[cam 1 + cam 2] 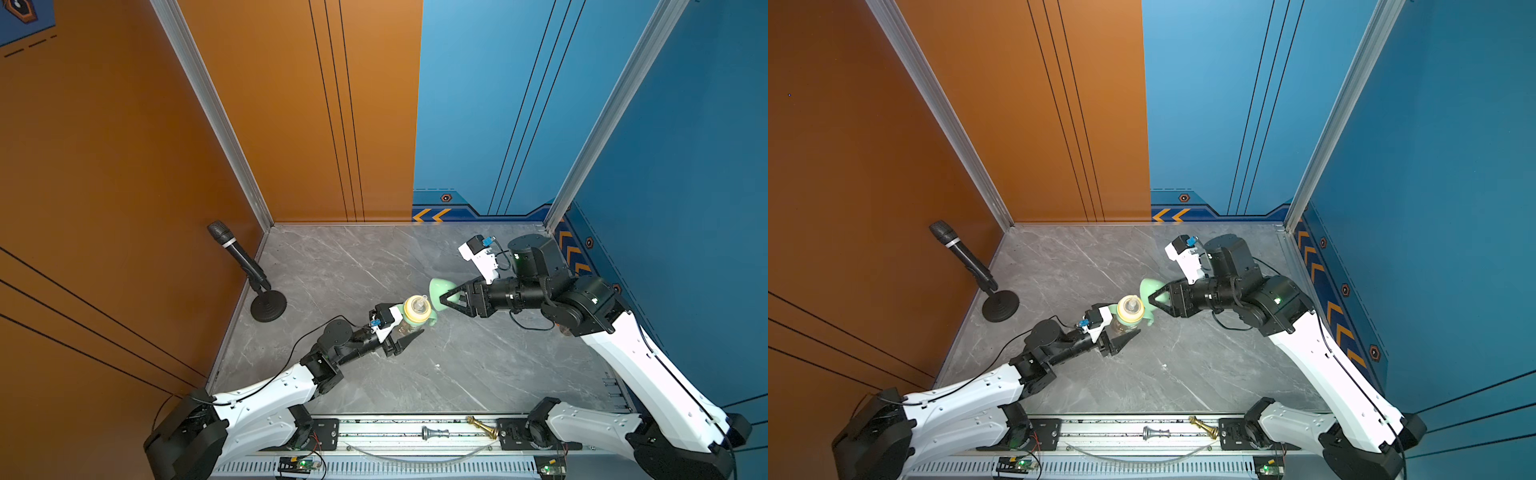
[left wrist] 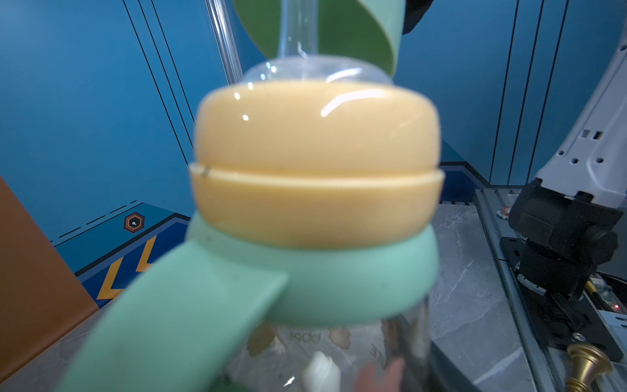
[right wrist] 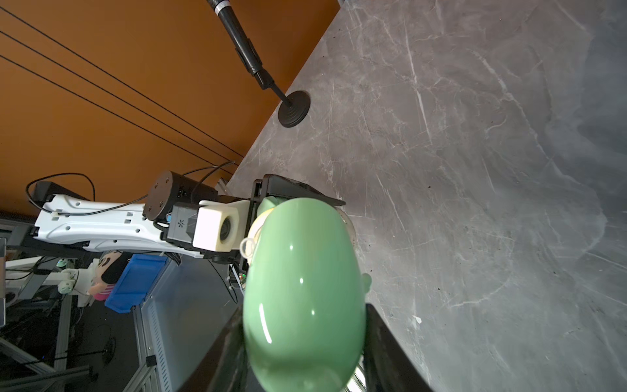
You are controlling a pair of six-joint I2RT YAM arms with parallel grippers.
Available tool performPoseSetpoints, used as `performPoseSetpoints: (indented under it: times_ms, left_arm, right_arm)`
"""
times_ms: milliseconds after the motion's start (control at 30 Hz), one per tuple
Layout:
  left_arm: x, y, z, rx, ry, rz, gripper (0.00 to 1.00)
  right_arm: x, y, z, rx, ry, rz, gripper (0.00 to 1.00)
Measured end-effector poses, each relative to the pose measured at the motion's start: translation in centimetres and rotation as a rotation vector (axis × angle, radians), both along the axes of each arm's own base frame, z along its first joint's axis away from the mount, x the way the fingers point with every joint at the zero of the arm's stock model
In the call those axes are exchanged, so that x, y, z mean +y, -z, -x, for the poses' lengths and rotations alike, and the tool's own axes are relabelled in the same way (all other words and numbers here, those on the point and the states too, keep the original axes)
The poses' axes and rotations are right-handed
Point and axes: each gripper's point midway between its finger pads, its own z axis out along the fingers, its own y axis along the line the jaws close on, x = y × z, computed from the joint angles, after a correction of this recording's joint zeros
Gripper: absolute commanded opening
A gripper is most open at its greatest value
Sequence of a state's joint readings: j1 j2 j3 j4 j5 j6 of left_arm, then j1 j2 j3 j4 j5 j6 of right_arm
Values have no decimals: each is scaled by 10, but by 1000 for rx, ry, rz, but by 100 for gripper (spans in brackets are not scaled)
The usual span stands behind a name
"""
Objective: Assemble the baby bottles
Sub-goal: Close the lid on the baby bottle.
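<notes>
L end effector (image 1: 406, 334) clamps bottle (image 1: 415, 311) upright, axis vert., spout up; R end effector (image 1: 442, 304) part-open, gripping tilted dome cap (image 1: 439, 288).

The grey marble table (image 1: 457, 365) bears a microphone stand (image 1: 268, 306) (black, round-based).

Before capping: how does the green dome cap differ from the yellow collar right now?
The dome cap is mint green; the collar is pale yellow. The collar is seated on the bottle above the handle ring; the dome cap is off it, gripped by the right gripper. The collar sits level; the dome cap is tilted near the spout. Both are round.
</notes>
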State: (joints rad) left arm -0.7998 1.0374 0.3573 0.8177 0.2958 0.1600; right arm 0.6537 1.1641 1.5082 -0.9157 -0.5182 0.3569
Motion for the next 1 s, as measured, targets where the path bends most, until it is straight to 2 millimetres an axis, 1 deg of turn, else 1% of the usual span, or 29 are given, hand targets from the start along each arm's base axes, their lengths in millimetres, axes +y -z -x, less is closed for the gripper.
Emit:
performPoseSetpoints:
  times_ms: [133, 233, 367, 567, 667, 767, 867, 1000]
  left_arm:
    - [-3, 8, 0, -4, 5, -35, 31]
    - [-5, 11, -1, -7, 5, -53, 31]
    - [-5, 10, -2, -19, 5, -64, 31]
    - [-6, 12, -2, -29, 7, -80, 30]
    - [-9, 17, 1, -29, 17, -98, 29]
    - [-12, 17, 3, -40, 30, -107, 29]
    - [-13, 17, 4, -41, 35, -115, 28]
    - [-15, 24, 7, -24, 57, -139, 26]
  right_arm:
    - [3, -4, 6, -2, -32, 1, 44]
    - [3, -4, 12, 3, -57, 7, 46]
    - [2, 7, 17, 36, -76, 52, 46]
    - [5, 31, 10, 95, -82, 131, 46]
    - [9, 34, 7, 93, -91, 147, 46]
    - [9, 35, 5, 94, -95, 167, 45]
    - [11, 35, 6, 77, -112, 188, 46]
    - [13, 40, 8, 56, -139, 228, 46]
